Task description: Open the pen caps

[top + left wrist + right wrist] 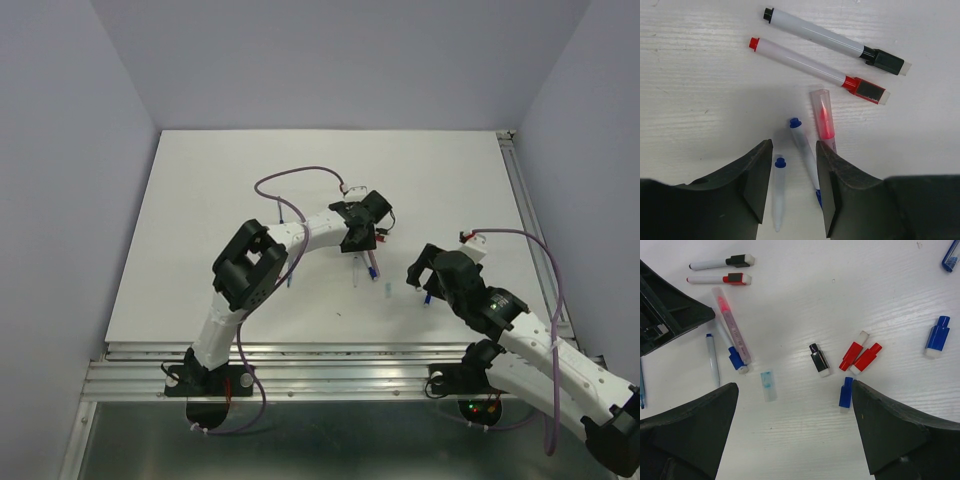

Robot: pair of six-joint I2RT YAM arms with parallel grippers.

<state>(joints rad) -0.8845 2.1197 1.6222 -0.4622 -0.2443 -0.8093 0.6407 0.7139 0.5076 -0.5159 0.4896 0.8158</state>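
While several pen caps [819, 360] already lie loose on the desk [805, 290] beneath the wide-spread, empty right pincer [795, 390], a black pen [815, 35] and a red pen [800, 60] are still capped; the left pincer [794, 150] hovers half spread around two blue-tipped pens [805, 150].

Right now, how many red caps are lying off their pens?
2. One red cap lies just right of the black cap; the other red cap lies close beside it, on its right. Others may be hidden.
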